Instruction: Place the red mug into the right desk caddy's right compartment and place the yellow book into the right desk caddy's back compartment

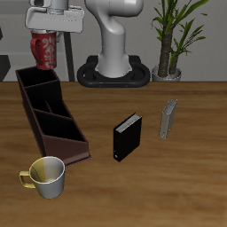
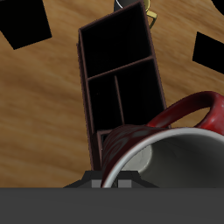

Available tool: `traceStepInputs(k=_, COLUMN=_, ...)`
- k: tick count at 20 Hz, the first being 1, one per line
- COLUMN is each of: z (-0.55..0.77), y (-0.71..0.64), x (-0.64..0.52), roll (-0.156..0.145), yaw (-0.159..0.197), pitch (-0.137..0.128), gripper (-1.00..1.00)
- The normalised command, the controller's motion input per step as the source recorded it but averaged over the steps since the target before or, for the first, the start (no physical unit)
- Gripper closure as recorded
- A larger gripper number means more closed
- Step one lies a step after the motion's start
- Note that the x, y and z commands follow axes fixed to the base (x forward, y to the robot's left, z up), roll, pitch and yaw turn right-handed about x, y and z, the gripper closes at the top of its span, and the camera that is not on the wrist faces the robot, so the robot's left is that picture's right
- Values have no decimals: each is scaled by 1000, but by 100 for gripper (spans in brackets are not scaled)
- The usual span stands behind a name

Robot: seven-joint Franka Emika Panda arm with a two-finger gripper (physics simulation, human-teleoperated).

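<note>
My gripper is shut on the red mug and holds it in the air above the far end of the right desk caddy. In the wrist view the red mug fills the near field, its white inside turned toward the camera, with the caddy and its divided sections below. The yellow book, thin and grey-beige, stands upright on the table well away from the caddy. The caddy's sections look empty.
A thicker black book stands between the caddy and the yellow book. A yellow-and-white mug sits by the caddy's near end, close to the table's front edge. A potted plant stands behind the table.
</note>
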Motion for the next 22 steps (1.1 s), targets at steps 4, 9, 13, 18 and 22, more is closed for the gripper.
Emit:
traceStepInputs(k=4, z=-206, y=5, x=34, roll=-30, yaw=-15, pitch=32, gripper=100)
traceStepInputs(k=9, z=-300, y=141, x=-27, roll=29, yaw=22, pitch=40, gripper=100)
traceStepInputs(k=13, z=-183, y=88, x=-167, roll=43, yaw=40, pitch=42, gripper=100)
traceStepInputs(k=18, z=31, y=-364, x=-112, roll=-5, yaw=-4, pitch=6, gripper=100)
traceStepInputs(k=22, z=-21, y=-447, x=-49, roll=-60, yaw=-8, pitch=18, gripper=100)
